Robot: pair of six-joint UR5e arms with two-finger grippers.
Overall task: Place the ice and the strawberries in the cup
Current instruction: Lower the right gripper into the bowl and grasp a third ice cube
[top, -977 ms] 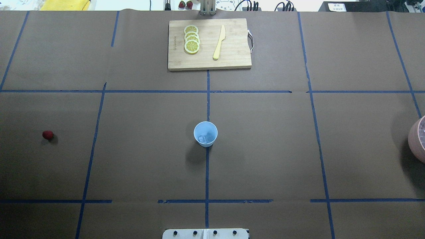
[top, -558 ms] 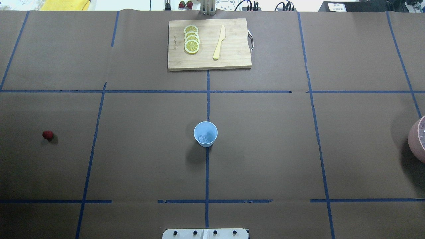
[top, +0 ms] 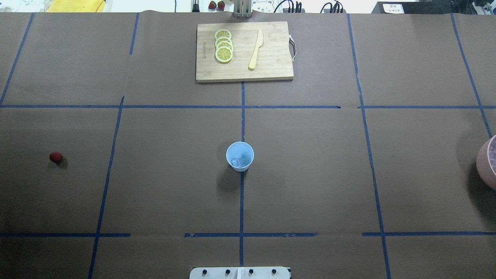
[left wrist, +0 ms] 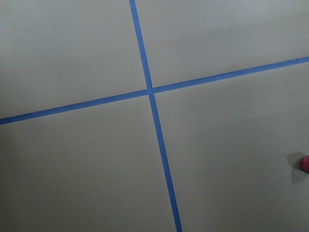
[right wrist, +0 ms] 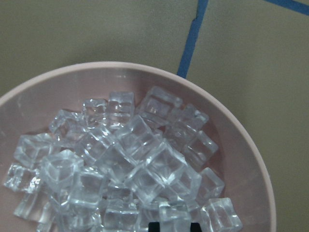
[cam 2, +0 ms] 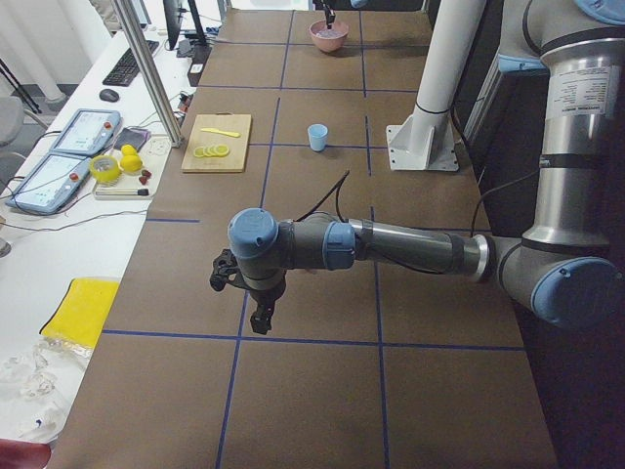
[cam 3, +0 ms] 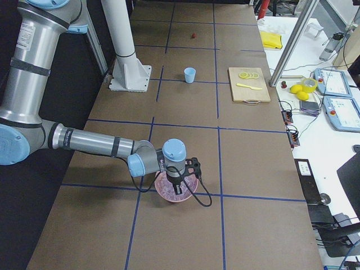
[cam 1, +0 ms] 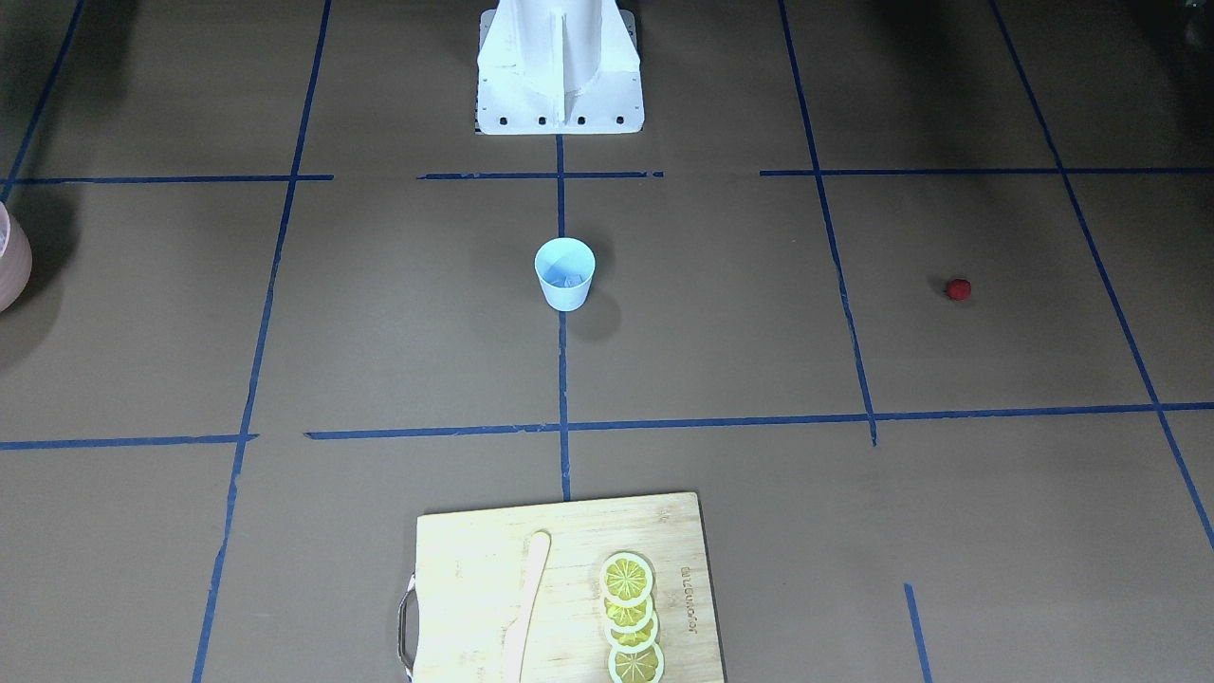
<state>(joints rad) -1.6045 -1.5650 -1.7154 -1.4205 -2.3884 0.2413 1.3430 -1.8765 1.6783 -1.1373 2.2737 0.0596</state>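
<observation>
The light blue cup (top: 240, 156) (cam 1: 565, 273) stands upright at the table's middle with pale ice (top: 237, 161) at its bottom. One red strawberry (top: 55, 157) (cam 1: 959, 289) lies on the paper far to the robot's left, and it peeks in at the right edge of the left wrist view (left wrist: 305, 163). My left gripper (cam 2: 261, 320) hovers over that end of the table; I cannot tell its state. My right gripper (cam 3: 179, 183) (right wrist: 175, 226) reaches down into the pink bowl, its dark fingertips (right wrist: 154, 226) close against either side of an ice cube (right wrist: 174, 215).
The pink bowl (top: 487, 162) (right wrist: 241, 145), at the robot's far right, is heaped with several clear ice cubes (right wrist: 120, 164). A wooden cutting board (top: 244, 52) with lemon slices (top: 224, 50) and a yellow knife (top: 255, 49) lies at the far side. Blue tape lines cross the brown paper.
</observation>
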